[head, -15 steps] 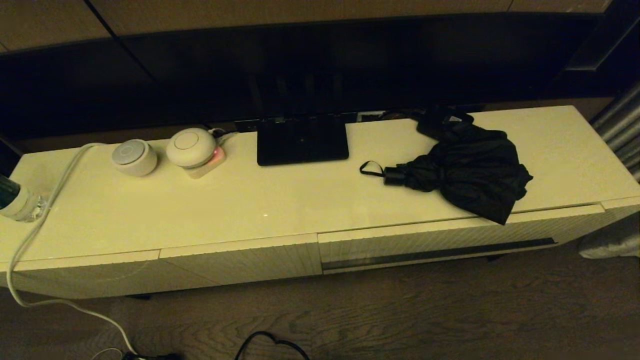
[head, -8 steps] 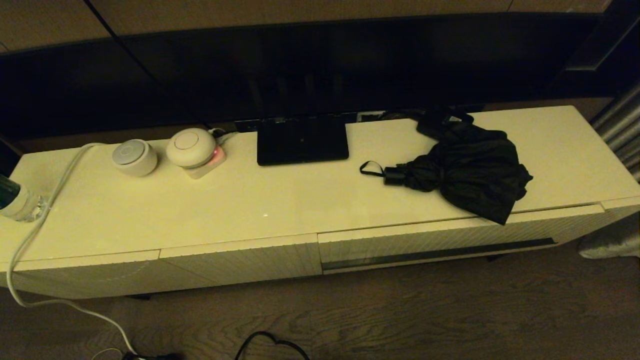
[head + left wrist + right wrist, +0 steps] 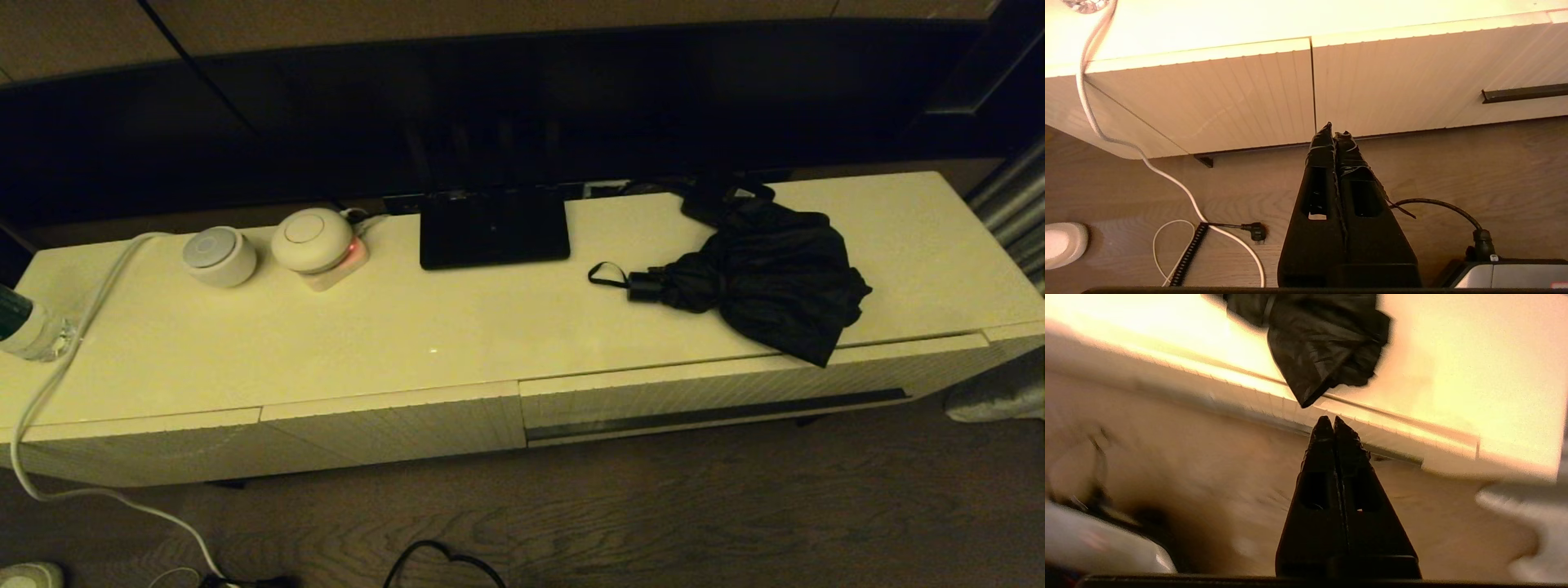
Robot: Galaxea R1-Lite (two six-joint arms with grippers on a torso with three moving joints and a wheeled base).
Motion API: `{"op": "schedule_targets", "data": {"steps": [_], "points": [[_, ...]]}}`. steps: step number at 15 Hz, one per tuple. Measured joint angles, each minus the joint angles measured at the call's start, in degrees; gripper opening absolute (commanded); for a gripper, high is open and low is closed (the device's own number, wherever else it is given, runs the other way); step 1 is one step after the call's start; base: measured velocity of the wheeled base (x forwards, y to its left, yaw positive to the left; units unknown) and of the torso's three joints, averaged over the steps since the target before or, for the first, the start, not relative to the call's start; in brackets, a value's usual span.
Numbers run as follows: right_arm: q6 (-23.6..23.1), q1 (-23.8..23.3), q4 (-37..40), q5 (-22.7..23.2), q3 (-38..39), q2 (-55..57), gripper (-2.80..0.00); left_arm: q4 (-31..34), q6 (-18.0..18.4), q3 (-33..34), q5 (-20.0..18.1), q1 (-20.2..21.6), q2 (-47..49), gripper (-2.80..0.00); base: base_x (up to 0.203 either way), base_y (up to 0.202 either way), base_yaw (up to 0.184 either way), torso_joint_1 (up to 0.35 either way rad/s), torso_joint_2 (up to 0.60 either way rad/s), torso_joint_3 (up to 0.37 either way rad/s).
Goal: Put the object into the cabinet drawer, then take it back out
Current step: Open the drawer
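Observation:
The black folding umbrella (image 3: 763,282) lies on the right of the cream cabinet top, its handle and strap loop (image 3: 608,278) pointing left; a fold of fabric hangs over the front edge. Below it the ribbed cabinet drawer (image 3: 718,392) with its dark slot (image 3: 718,411) sits pushed in. Neither gripper shows in the head view. My right gripper (image 3: 1329,421) is shut and empty, low over the floor before the drawer, below the umbrella (image 3: 1318,339). My left gripper (image 3: 1334,130) is shut and empty, before the narrower ribbed panels to the drawer's left, with the end of the slot (image 3: 1523,93) off to one side.
A flat black stand base (image 3: 493,227) stands at the back middle under a dark screen. Two round white devices (image 3: 219,256) (image 3: 312,238) sit at the left, a white cable (image 3: 73,327) trails to the floor, and a bottle (image 3: 20,327) stands at the far left. Cables (image 3: 1224,226) lie on the wood floor.
The view has shifted very slightly; a pale round thing now shows at the bottom left corner of the head view. The umbrella and drawer have not moved.

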Motion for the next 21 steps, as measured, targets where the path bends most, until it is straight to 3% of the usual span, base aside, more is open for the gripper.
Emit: {"op": "schedule_targets", "data": {"steps": [5,7,11,13,16,18,21], "points": [[-21.5,8.4,1.9,-1.0,2.3,10.1,-2.8,0.0,0.0,0.0,0.0,0.0,0.0,-2.8,0.0,0.0,0.0,0.0,0.0,0.0],[-27.8,12.3,1.5,-3.8,4.4,13.3,-2.8,0.0,0.0,0.0,0.0,0.0,0.0,-2.8,0.0,0.0,0.0,0.0,0.0,0.0],[-31.0,19.4,1.1,-12.0,4.2,21.3,-2.8,0.0,0.0,0.0,0.0,0.0,0.0,-2.8,0.0,0.0,0.0,0.0,0.0,0.0],[-34.9,21.1,1.1,-12.9,3.9,25.0,-2.8,0.0,0.0,0.0,0.0,0.0,0.0,-2.8,0.0,0.0,0.0,0.0,0.0,0.0],[-44.7,21.7,-0.8,-13.3,6.1,30.1,-2.8,0.0,0.0,0.0,0.0,0.0,0.0,-2.8,0.0,0.0,0.0,0.0,0.0,0.0],[-49.9,21.7,-5.5,-13.3,9.4,33.3,-2.8,0.0,0.0,0.0,0.0,0.0,0.0,-2.8,0.0,0.0,0.0,0.0,0.0,0.0],[-53.9,21.1,-15.8,-13.3,14.8,37.8,-2.8,0.0,0.0,0.0,0.0,0.0,0.0,-2.8,0.0,0.0,0.0,0.0,0.0,0.0]]}}
